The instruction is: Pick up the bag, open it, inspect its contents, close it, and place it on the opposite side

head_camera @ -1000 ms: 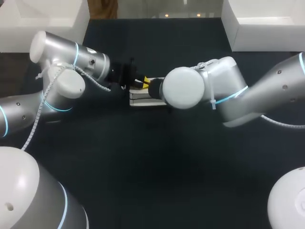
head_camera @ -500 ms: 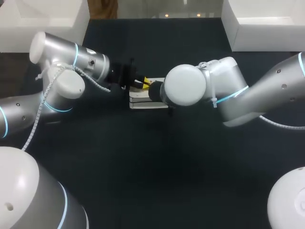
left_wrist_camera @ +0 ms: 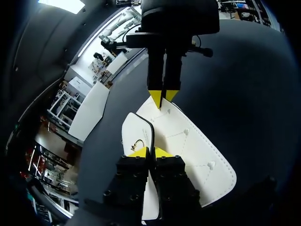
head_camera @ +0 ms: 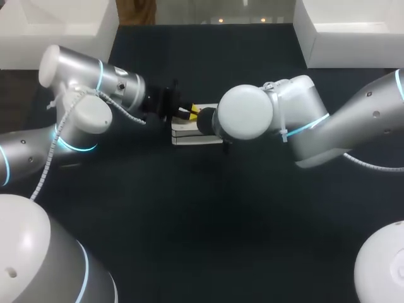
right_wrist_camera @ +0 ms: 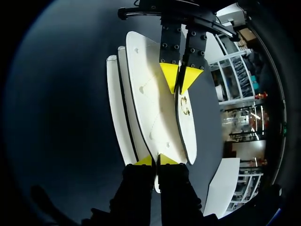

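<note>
Though clamped at both ends, lies flat near mid-table: white bag [head_camera: 189, 134], dark-edged, with stitched seams, small studs and a gold clasp [left_wrist_camera: 138, 143] on the narrower panel (whether resting on the table [head_camera: 208, 208] or held just off it, cannot tell). At one end, left gripper [left_wrist_camera: 150, 151]: yellow tips drawn almost together, pinching a thin white edge of the bag from two sides. At the opposite end, right gripper [left_wrist_camera: 163, 95]: same narrow pinch, tips nearly meeting on the broad stitched panel, pointed straight back at the left one. From above, both pairs of tips close together over the bag's top edge. Bag's layers fanned slightly apart, broad panel uppermost, narrower leaves beside it
</note>
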You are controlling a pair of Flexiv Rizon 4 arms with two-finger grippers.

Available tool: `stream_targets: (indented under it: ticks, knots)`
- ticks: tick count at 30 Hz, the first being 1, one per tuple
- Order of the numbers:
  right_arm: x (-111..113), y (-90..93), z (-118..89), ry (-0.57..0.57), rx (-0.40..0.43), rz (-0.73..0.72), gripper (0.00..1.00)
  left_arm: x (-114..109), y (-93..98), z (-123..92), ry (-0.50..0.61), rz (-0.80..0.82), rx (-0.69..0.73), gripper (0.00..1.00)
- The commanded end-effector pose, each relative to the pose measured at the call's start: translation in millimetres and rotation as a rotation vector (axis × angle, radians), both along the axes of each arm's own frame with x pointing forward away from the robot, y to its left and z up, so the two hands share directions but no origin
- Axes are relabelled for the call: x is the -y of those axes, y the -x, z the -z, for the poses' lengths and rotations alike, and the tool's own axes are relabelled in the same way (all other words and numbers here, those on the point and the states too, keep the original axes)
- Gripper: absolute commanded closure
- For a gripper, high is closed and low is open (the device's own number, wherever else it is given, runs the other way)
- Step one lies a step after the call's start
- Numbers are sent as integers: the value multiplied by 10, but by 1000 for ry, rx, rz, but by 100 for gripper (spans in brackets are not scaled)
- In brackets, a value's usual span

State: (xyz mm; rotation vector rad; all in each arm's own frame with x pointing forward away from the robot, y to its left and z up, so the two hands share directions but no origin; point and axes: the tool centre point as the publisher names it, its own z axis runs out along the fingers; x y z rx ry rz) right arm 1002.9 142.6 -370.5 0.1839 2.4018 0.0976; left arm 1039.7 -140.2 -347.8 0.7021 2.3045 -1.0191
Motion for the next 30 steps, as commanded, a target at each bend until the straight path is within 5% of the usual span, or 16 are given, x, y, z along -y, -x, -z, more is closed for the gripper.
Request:
stream_targets:
  ticks: [1, 7, 10, 12, 14, 15, 18, 21, 30]
  knots:
    - [-8, -17, 14, 0, 3, 1, 100, 25, 26, 89, -13, -10, -17, 100]
    - [-8, -17, 14, 0, 3, 1, 100, -26, -58, 95, -14, -43, -25, 100]
    - [-8, -17, 14, 0, 3, 1, 100, -44, -102, -1, -12, -57, -5, 61]
    - [-8, -17, 14, 0, 3, 1, 100, -55, -127, -59, -12, -63, 5, 56]
    - [-8, -17, 14, 0, 3, 1, 100, -66, -145, -109, -15, -67, 14, 60]
    - [-8, -17, 14, 0, 3, 1, 100, -69, -152, -126, -19, -69, 19, 71]
    - [-8, -17, 14, 0, 3, 1, 100, -76, -163, -155, -27, -70, 21, 80]
    - [-8, -17, 14, 0, 3, 1, 100, -68, -159, -166, -37, -69, 22, 100]
    - [-8, -17, 14, 0, 3, 1, 100, -15, -88, 37, -92, -47, -45, 100]
